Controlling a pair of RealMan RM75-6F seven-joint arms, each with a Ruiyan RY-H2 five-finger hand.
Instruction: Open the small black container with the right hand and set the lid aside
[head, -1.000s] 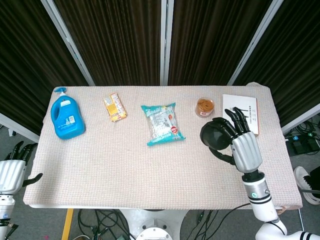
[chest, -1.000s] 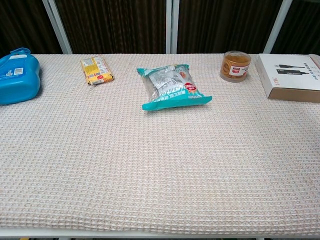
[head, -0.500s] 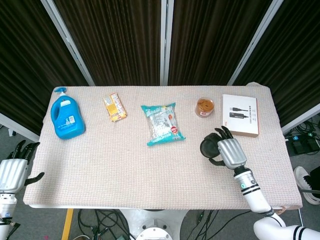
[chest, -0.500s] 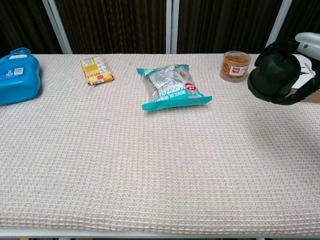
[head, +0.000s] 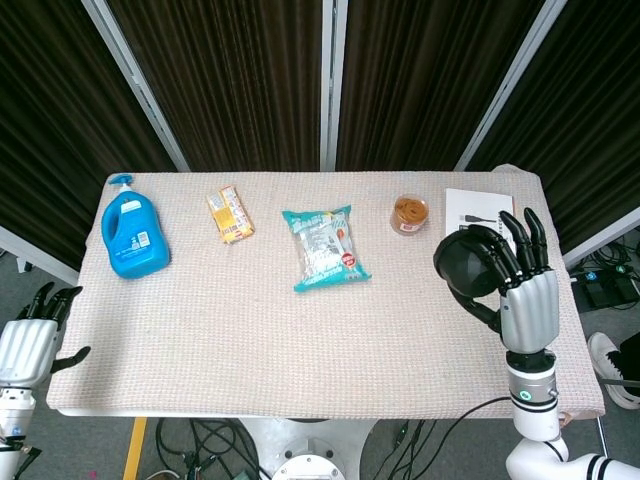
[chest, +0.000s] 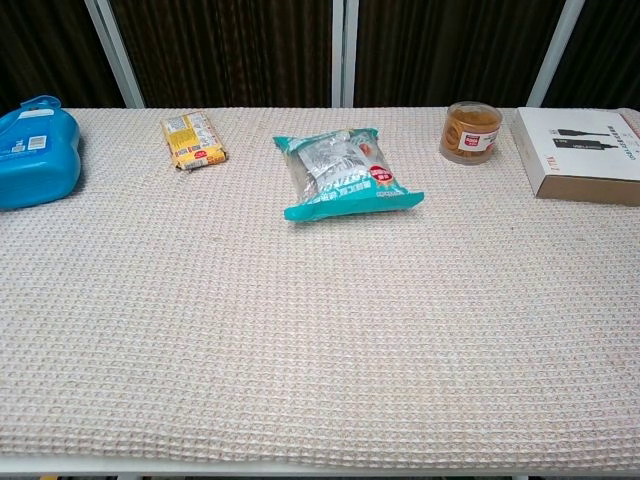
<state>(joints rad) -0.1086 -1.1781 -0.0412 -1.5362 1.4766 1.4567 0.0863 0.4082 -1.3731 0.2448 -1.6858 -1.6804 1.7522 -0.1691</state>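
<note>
Black container (head: 466, 266) in right hand (head: 523, 290).

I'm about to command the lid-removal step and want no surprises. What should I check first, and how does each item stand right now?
1. Right hand has the black container: ok, its fingers wrap the round black object in the head view.
2. Container visible to both cameras: not ok, the chest view shows neither it nor the hand.
3. Lid seam visible: cannot tell, the object reads as one dark shape.
4. Bare cloth for setting the lid down: ok, open table in front of the snack bag.
5. Nearby items in the way: cannot tell, the white box and the amber jar lie close to the hand.
6. Left hand out of the way: ok, off the table's left edge.
</note>
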